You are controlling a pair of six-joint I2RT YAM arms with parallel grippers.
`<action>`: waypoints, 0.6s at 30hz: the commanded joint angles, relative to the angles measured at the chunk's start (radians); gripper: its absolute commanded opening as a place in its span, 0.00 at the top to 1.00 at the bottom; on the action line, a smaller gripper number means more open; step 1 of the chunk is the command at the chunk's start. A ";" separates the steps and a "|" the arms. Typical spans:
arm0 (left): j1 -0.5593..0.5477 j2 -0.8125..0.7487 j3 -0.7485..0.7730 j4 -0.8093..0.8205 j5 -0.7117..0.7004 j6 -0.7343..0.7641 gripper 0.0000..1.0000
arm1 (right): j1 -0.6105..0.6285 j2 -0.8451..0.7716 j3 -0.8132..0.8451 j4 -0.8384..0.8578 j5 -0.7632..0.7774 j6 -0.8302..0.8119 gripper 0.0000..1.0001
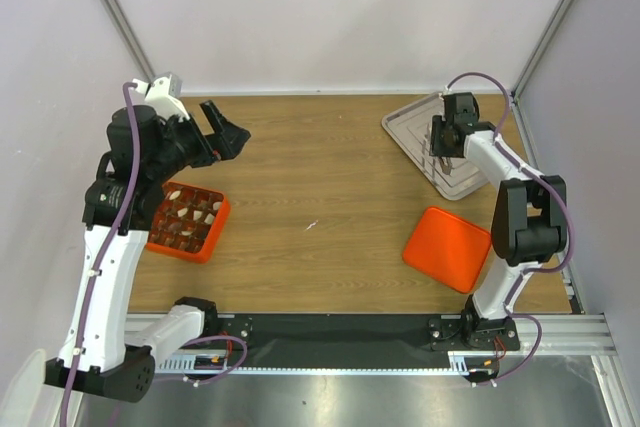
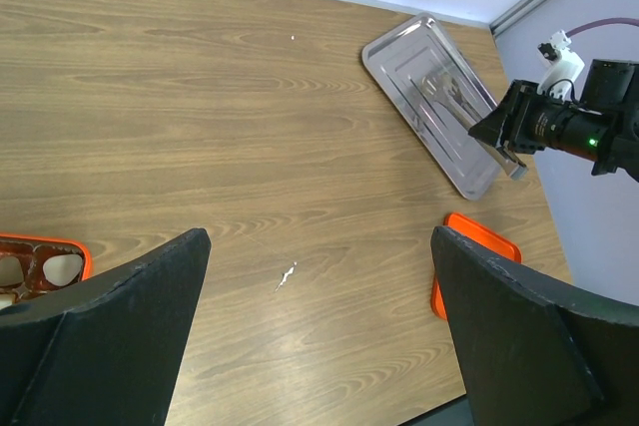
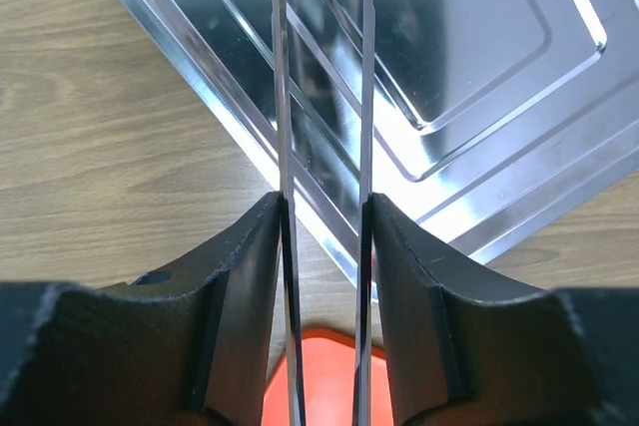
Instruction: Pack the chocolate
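While both arms are reaching out over the light brown wooden table (image 1: 320, 177), the flat silver metal tray (image 1: 412, 127) (image 2: 429, 62) (image 3: 479, 37) is lying skewed in the far right corner. Next in size, the orange plastic gridded box (image 1: 218, 229) (image 2: 45, 243) is sitting against the left edge, about midway along it. A flat orange square lid (image 1: 447, 247) (image 2: 481, 238) (image 3: 324, 376) is resting near the right edge, toward the near side and well apart from the box.

Above the far left part of the table, the left gripper (image 1: 225, 132) (image 2: 319, 236) is hanging spread wide with nothing between its black fingers (image 2: 120, 336). Over the near rim of the tray, the right gripper (image 1: 447, 142) (image 2: 504, 129) (image 3: 324, 216) is clenching the thin metal tongs (image 1: 442, 162) (image 2: 451, 97) (image 3: 365, 97). Its pads (image 3: 250, 276) are pressing on the outsides of the two blades. The blades are running parallel with a gap between them, pointing out across the tray.

Inside the compartments of the box, the small rounded chocolate pieces (image 1: 190, 217) (image 2: 62, 266) are sitting, some dark brown and a few cream-white. Several cells are showing filled in the overhead view, though the left arm is hiding part of the box, so I cannot tell how many.
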 commanded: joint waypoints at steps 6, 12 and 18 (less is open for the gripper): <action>0.005 0.004 0.035 0.037 0.001 0.000 0.00 | -0.020 0.013 0.027 0.027 -0.027 0.008 0.57; 0.005 0.002 0.037 0.034 -0.005 0.003 0.00 | -0.026 0.028 0.037 0.025 -0.050 0.009 0.58; 0.007 0.001 0.042 0.034 -0.003 0.000 0.00 | -0.043 0.048 0.044 0.014 -0.070 0.012 0.57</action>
